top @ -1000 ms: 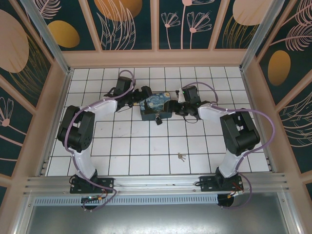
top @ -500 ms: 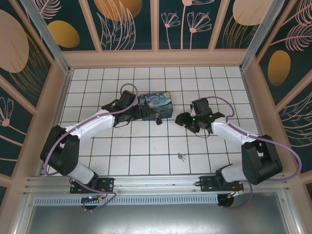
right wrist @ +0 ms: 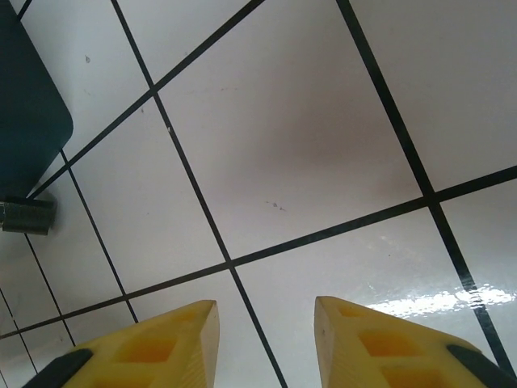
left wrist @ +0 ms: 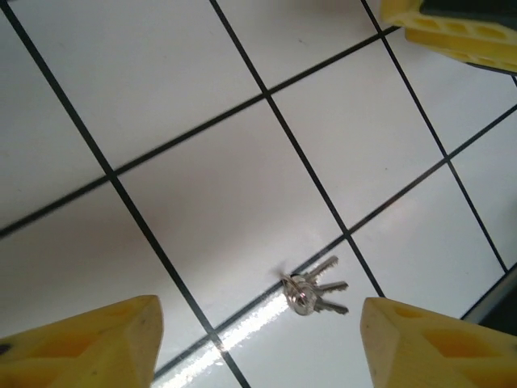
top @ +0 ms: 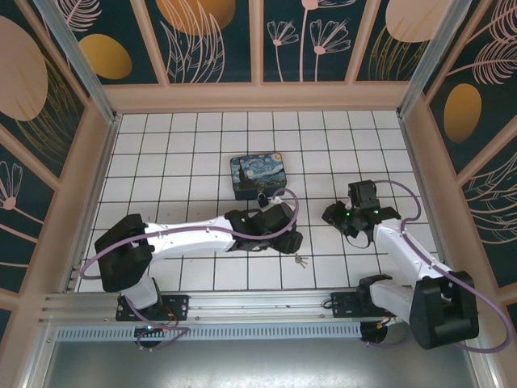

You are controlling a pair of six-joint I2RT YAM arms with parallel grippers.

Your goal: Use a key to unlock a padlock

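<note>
The key is part of a small bunch of three grey keys on a ring, lying on a white tile across a black grid line. My left gripper hangs open just above it, its yellow fingertips wide apart on either side of the bunch and touching nothing. From above, the left gripper sits just up-left of the keys. The tiny dark padlock lies at the front edge of the painted tin. My right gripper is open over bare tiles, with nothing between its fingertips.
The left arm stretches low across the front of the table. A yellow part shows at the top right of the left wrist view. A dark rounded shape with a small metal piece lies at the right wrist view's left edge. Walls enclose the table.
My left arm swung from the tin back and right to hover over the keys. My right arm drew back to the right and nearer. Both grippers narrowed.
</note>
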